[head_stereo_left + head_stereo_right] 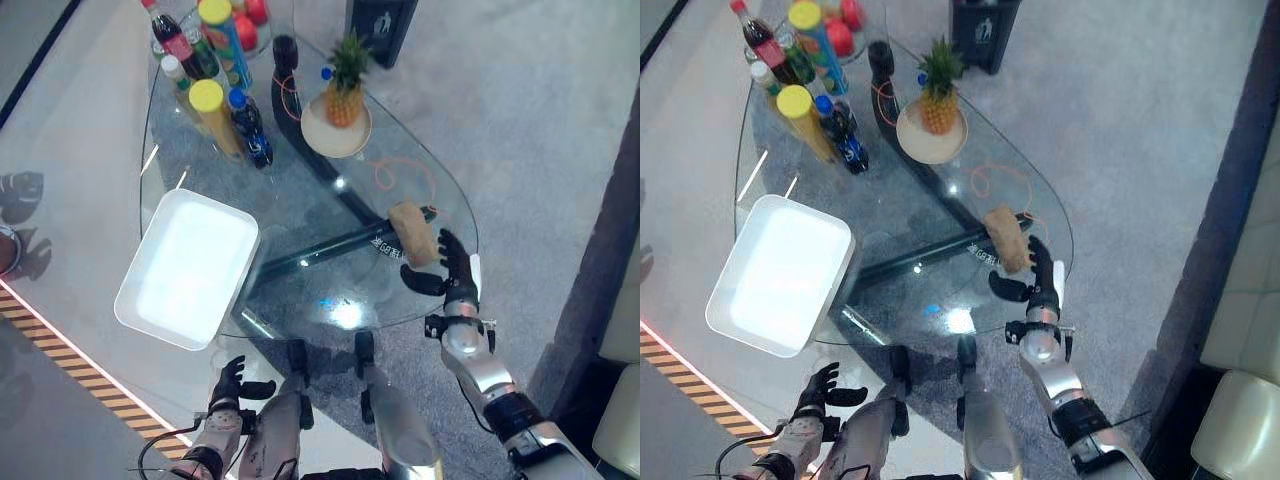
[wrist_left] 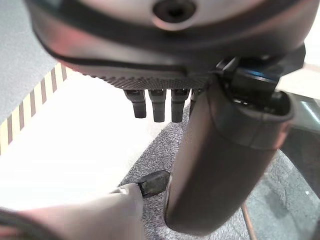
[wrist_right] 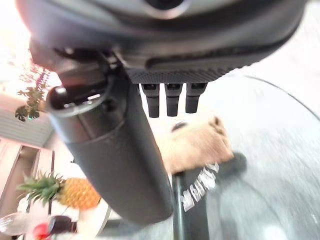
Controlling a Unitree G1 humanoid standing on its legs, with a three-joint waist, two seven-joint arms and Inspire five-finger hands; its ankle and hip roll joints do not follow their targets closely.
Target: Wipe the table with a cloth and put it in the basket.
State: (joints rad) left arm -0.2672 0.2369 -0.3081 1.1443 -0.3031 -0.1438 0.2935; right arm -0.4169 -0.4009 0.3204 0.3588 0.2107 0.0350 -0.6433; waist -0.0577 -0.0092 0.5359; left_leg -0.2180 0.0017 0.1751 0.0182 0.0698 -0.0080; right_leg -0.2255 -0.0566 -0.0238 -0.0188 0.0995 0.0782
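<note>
The cloth [image 1: 413,232] lies as a tan bundle on the glass bench [image 1: 300,200], near its right edge. The right robot hand [image 1: 447,268] hovers above that edge near the cloth, fingers [image 3: 173,98] extended and spread apart toward it; whether they touch the cloth cannot be told. The left robot hand [image 1: 232,384] hangs low beside the bench's near edge, fingers relaxed and apart, holding nothing. The white basket [image 1: 188,268] sits on the left portion of the bench, well apart from the cloth. Bottles [image 1: 215,80] stand grouped at the far end. A pineapple [image 1: 344,92] stands upright on a plate [image 1: 336,130] near them.
</note>
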